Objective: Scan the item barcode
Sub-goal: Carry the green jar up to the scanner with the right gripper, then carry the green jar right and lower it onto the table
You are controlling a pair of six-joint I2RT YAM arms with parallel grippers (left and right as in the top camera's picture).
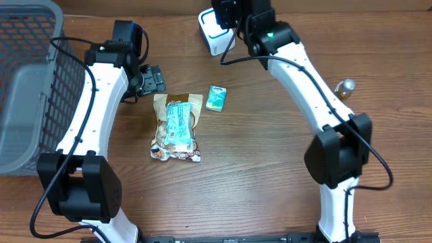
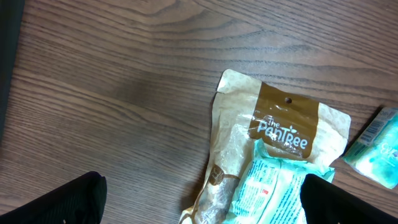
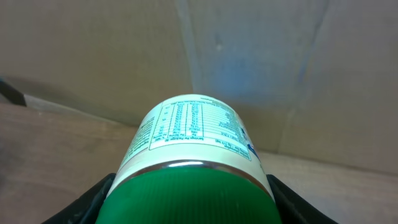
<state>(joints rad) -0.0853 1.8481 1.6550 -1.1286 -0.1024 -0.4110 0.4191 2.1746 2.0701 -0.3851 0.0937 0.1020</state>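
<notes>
Right end effector (image 3: 189, 202) pinches a green-lidded jar (image 3: 193, 134) just beside the white scanner box (image 1: 211, 35). No barcode is visible, so the scan looks unfinished. Left end effector (image 1: 150, 79), spread wide and empty, hovers well left of that box.

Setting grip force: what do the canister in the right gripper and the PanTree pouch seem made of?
Canister: glossy printed label, body material unclear; shiny metal-looking rim; finely ribbed green lid, probably plastic. Pouch: matte brown kraft-paper look, with a crinkly, apparently clear film window.
</notes>
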